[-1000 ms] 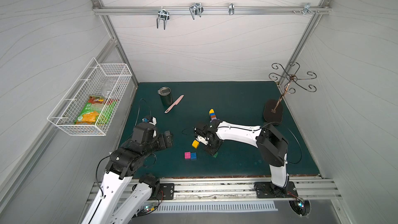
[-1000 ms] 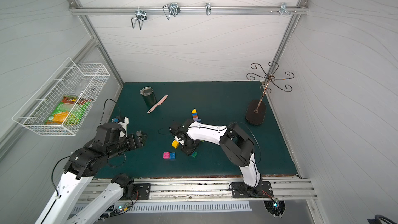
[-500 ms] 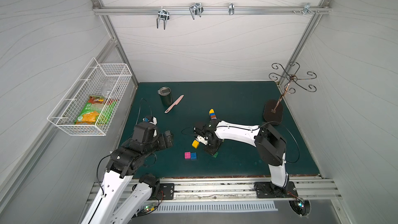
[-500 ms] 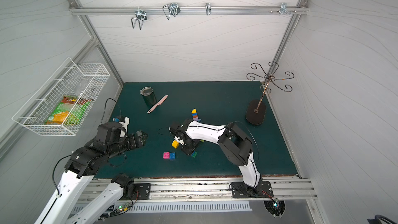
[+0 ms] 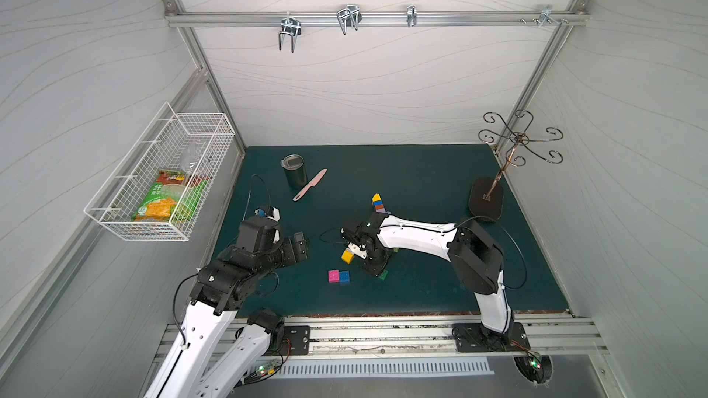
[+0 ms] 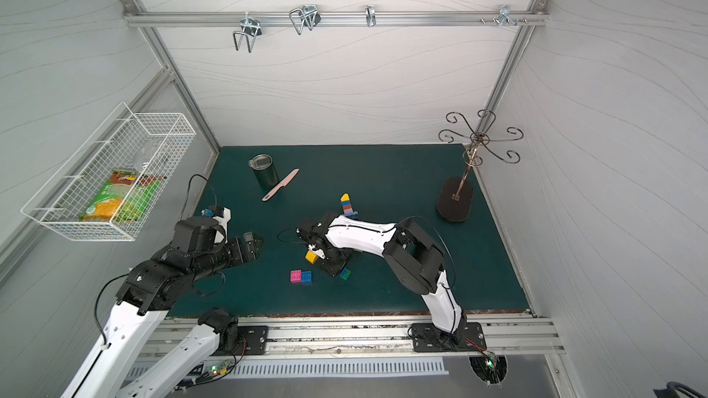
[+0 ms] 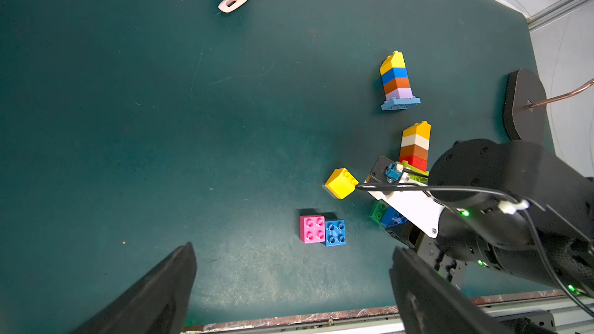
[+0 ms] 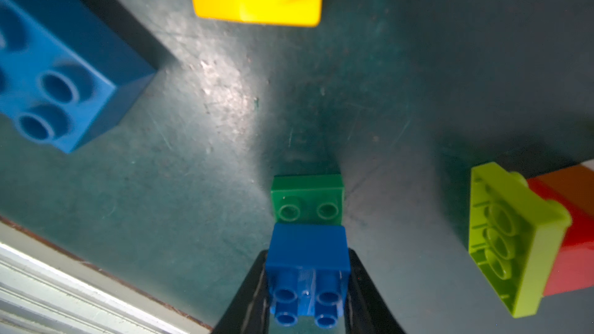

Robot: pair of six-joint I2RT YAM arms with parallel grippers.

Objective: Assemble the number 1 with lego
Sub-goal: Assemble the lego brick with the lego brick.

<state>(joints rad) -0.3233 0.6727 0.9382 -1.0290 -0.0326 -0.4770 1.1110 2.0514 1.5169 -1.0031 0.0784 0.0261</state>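
Far left, a basket (image 5: 130,185) is hung on the wall with a snack bag (image 5: 168,201) tucked inside. Next over, the left gripper (image 5: 300,247) is held above the near-left part of the mat (image 5: 421,170), jaws spread wide and nothing between them; its two dark fingers (image 7: 160,290) are seen in the left wrist view with only bare mat in the gap. Toward the back, a cup (image 5: 295,176) is stood with a pink knife (image 5: 310,184) laid just beside it.

Now the lego. A pink brick (image 5: 333,276) and a loose blue brick (image 5: 344,277) are parked studs-up, touching side by side, near the front middle. A yellow brick (image 5: 348,256) is tipped over just behind them, a stud on it shown in the right wrist view. Just right of that, the right gripper (image 8: 308,284) is pointed down at the mat and clamped on a second blue brick (image 8: 308,249), which is set over one end of a green brick (image 8: 307,199); two green studs are left showing past it. A stack with a lime base (image 7: 415,149) is found right next to that arm, and a stack with a light blue base (image 7: 397,81) a bit farther back. Those two are laid flat. Far right, a metal stand (image 5: 485,199) is placed by the wall.
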